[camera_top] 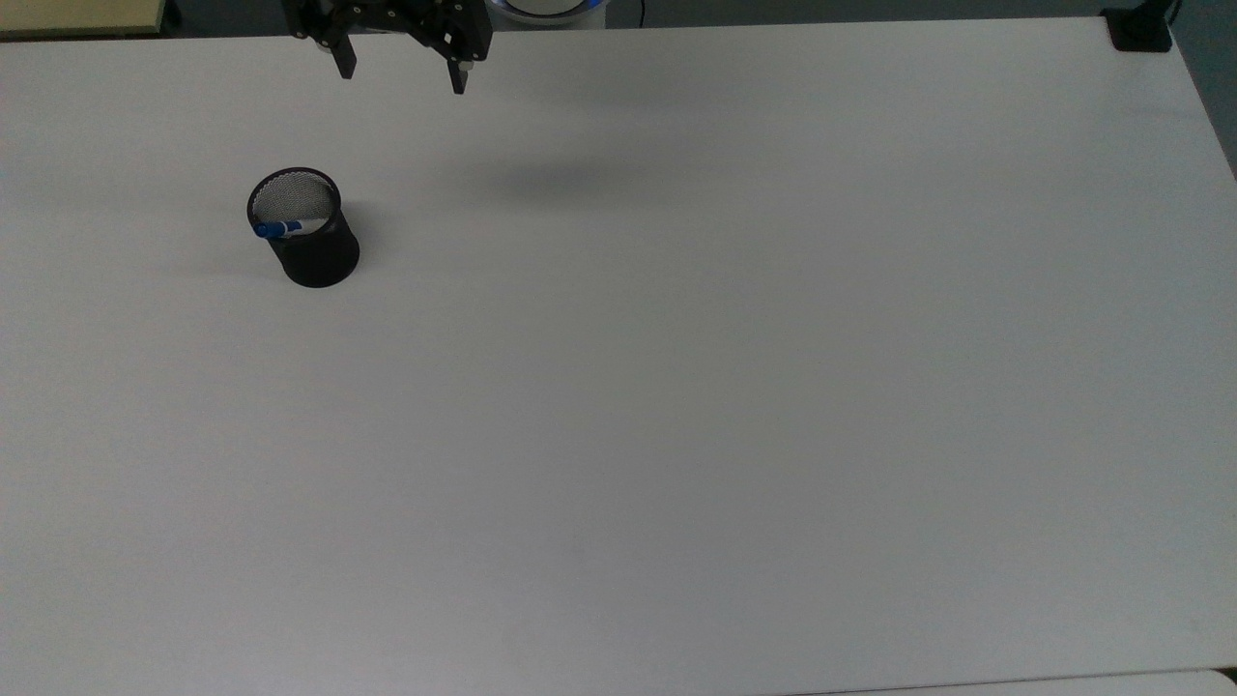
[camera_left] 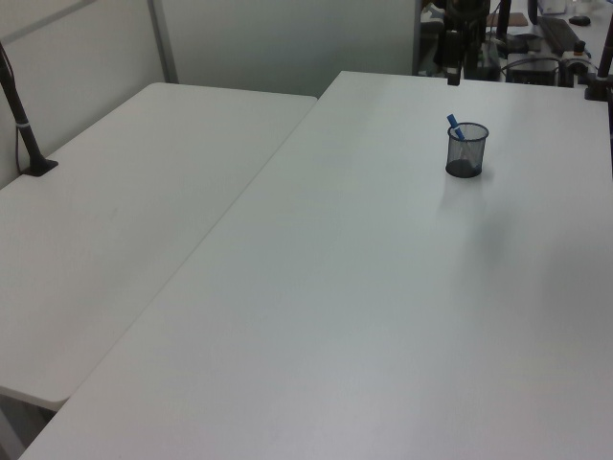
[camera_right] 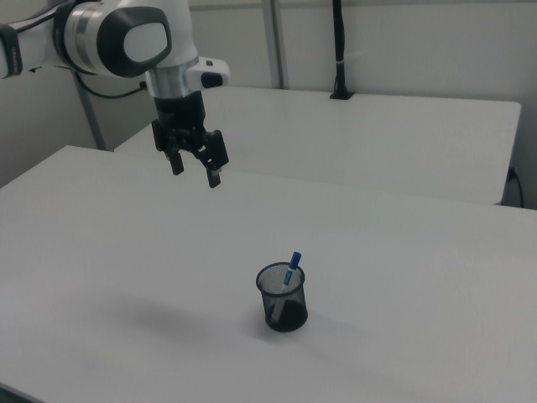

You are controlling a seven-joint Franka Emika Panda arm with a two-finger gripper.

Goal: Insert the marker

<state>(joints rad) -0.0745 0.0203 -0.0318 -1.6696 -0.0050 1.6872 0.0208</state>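
Marker [camera_top: 281, 229] standing inside black mesh cup [camera_top: 311, 237], leaning on the rim, blue cap poking just above the edge; white barrel visible through the mesh in the right view [camera_right: 285, 281]. Cup upright on large white table [camera_top: 734, 387], toward the top view's left and far side. Seen in the left view [camera_left: 466, 149] near the far end of the table, blue cap [camera_left: 454, 126] tilted toward the left view's left.

Gripper [camera_top: 400, 75] raised in the air, well apart from the cup, near the top view's upper edge and to the top view's right of the cup. Fingers spread wide, nothing between them. In the right view, gripper [camera_right: 194, 174] hanging from the white arm [camera_right: 126, 38], pointing down, above and to the right view's left of the cup, black fingers [camera_right: 214, 179] parted and empty. Soft shadow [camera_top: 570, 184] on the tabletop to the top view's right of the cup.

Second white table [camera_left: 115, 211] alongside, on the left view's left, with a black post [camera_left: 21, 120] clamped at its edge. Black clamp [camera_top: 1138, 29] at the top view's far right corner.
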